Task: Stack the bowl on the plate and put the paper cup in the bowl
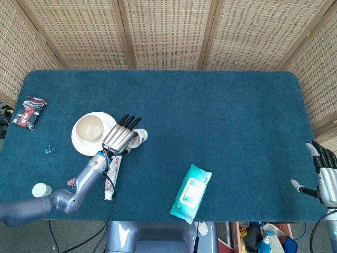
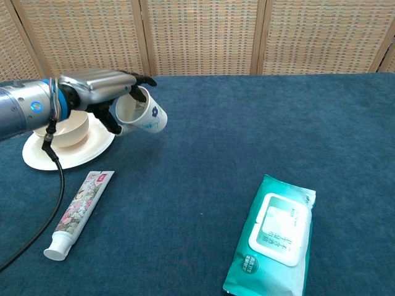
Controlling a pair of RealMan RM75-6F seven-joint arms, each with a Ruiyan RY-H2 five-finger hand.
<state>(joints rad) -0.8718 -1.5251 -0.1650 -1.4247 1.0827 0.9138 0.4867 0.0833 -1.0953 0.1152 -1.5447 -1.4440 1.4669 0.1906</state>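
Note:
My left hand (image 2: 102, 92) (image 1: 119, 138) pinches the white paper cup (image 2: 142, 111) (image 1: 137, 137) by its rim and holds it lifted off the table, tipped with its mouth toward the camera. The cream bowl (image 2: 62, 131) (image 1: 89, 127) sits on the white plate (image 2: 43, 157) (image 1: 80, 145) just left of the hand. At the table's right edge, my right hand (image 1: 326, 179) hangs with its fingers apart and holds nothing; only the head view shows it.
A toothpaste tube (image 2: 77, 213) (image 1: 111, 179) lies in front of the plate. A teal wet-wipe pack (image 2: 274, 237) (image 1: 190, 191) lies front right. A dark packet (image 1: 29, 111), a blue clip (image 1: 49, 149), a pink clip (image 1: 71, 182) and a small jar (image 1: 41, 190) sit at the left.

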